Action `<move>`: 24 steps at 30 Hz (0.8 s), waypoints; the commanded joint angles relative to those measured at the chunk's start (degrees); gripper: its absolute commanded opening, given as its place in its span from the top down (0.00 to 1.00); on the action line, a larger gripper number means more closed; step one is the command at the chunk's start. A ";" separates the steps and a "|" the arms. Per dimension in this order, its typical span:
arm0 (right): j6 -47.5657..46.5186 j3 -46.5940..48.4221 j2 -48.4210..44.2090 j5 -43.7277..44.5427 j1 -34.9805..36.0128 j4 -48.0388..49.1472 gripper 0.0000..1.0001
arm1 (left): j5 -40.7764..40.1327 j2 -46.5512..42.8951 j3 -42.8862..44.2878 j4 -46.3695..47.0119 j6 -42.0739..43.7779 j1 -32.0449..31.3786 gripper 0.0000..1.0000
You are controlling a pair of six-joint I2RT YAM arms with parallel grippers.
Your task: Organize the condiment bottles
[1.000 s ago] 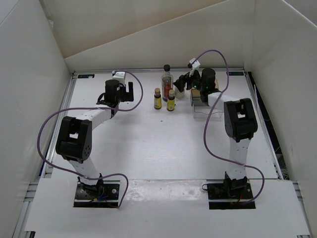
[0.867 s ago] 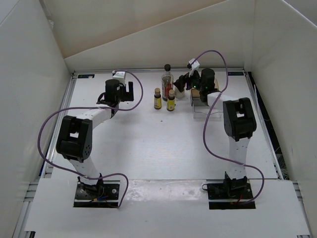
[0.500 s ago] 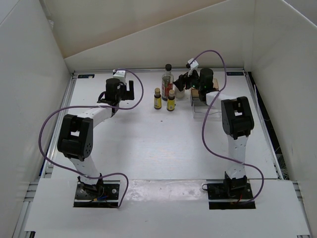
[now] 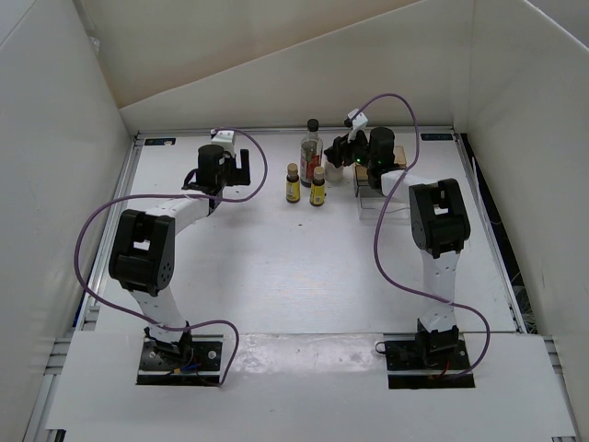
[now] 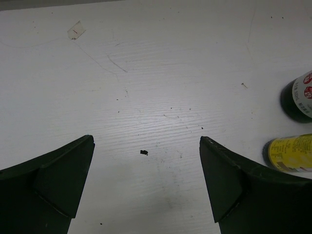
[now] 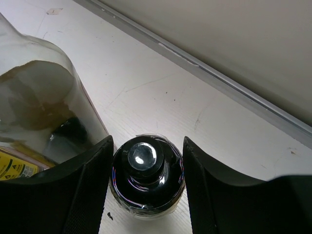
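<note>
Two small yellow-labelled bottles (image 4: 293,184) (image 4: 317,187) stand side by side at the back middle, with the taller clear bottle (image 4: 311,145) with a red and white label behind them. My right gripper (image 4: 334,157) straddles the short black-capped bottle (image 6: 147,175), which stands on the table. Its jaws are closed on the bottle, with both fingers against its sides. The tall bottle (image 6: 44,97) is just left of it. My left gripper (image 4: 242,166) is open and empty (image 5: 146,141). One yellow bottle (image 5: 292,152) lies to its right.
A clear box (image 4: 373,201) with a brown item at its back stands just right of the right gripper. White walls enclose the table on three sides. The back rail (image 6: 219,80) runs close behind the short bottle. A dark bottle with a white label (image 5: 300,97) shows at the left wrist view's right edge.
My right gripper has shifted slightly back and left around the short bottle. My left gripper has moved a little toward the back. The bottles have not moved.
</note>
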 commanded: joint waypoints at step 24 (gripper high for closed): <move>4.18 1.62 0.37 1.35 -0.59 4.76 0.35 | 1.43 -0.37 2.72 -0.10 -0.78 -0.06 0.00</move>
